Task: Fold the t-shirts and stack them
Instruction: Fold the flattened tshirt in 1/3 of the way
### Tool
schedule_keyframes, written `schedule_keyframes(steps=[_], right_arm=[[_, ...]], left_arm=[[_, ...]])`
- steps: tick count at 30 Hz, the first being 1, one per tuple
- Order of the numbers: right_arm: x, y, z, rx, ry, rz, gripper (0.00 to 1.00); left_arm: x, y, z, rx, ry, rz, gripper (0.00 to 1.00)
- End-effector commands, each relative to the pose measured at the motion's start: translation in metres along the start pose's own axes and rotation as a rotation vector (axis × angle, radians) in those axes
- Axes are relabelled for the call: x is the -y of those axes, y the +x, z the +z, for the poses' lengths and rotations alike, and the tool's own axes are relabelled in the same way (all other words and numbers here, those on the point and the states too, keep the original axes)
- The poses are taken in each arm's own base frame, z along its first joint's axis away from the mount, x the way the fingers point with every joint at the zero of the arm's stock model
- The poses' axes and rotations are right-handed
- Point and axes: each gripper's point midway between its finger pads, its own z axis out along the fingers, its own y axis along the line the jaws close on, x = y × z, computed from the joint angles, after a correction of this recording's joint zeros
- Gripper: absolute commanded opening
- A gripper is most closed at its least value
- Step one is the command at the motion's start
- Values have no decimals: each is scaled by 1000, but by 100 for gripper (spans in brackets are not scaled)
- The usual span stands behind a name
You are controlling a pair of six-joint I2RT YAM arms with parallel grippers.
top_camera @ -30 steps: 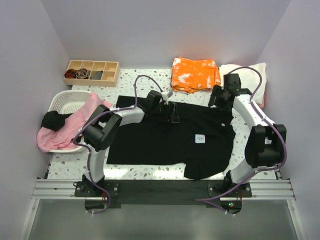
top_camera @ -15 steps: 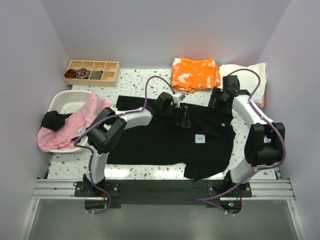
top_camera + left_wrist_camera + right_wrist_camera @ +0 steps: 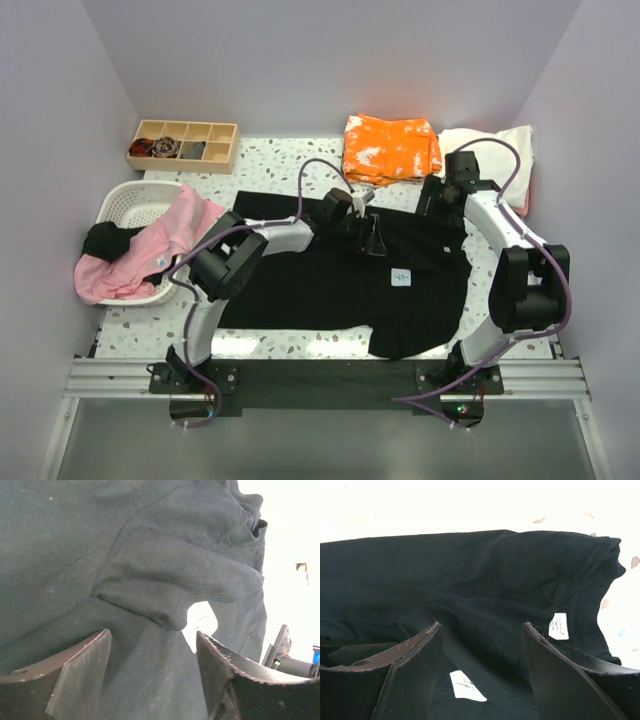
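Observation:
The large black t-shirt (image 3: 320, 285) lies spread over the middle of the table, its small white label (image 3: 401, 277) facing up. My left gripper (image 3: 371, 237) hovers low over its upper middle, open; the left wrist view shows flat black cloth (image 3: 150, 555) between the fingers (image 3: 82, 670) and a raised fold just ahead. My right gripper (image 3: 438, 203) stands open over the shirt's collar area (image 3: 590, 575), nothing held, with a neck label (image 3: 560, 626) and the white tag (image 3: 466, 686) in sight. The orange blotched shirt (image 3: 390, 148) lies folded at the back, the cream one (image 3: 497, 140) beside it.
A pink shirt (image 3: 140, 255) and a dark cloth (image 3: 105, 240) hang over the white slotted basket (image 3: 125, 198) at the left. A wooden compartment tray (image 3: 185, 143) sits at the back left. The speckled table edge (image 3: 140, 330) shows at the front left.
My left gripper has slid to the right across the black shirt's upper part, and its jaws have narrowed a little. The right arm has stayed put.

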Motion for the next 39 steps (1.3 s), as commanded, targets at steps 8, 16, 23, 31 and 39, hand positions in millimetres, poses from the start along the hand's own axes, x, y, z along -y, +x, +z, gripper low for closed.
schedule_keyframes(steps=[8, 16, 23, 31, 39], right_arm=[[-5, 1, 8, -1, -24, -7, 68], [-8, 3, 9, -12, -41, -7, 68], [-4, 4, 10, -10, -26, -6, 68], [1, 8, 15, -31, 5, -6, 68], [4, 11, 18, -42, 22, -10, 68]], left_arm=[[20, 1, 18, -8, 39, -3, 59], [8, 8, 33, -22, -8, -8, 46], [1, 10, 38, -44, -32, 9, 12], [12, 8, 20, -87, -44, 55, 0], [4, 30, 2, -186, -92, 70, 0]])
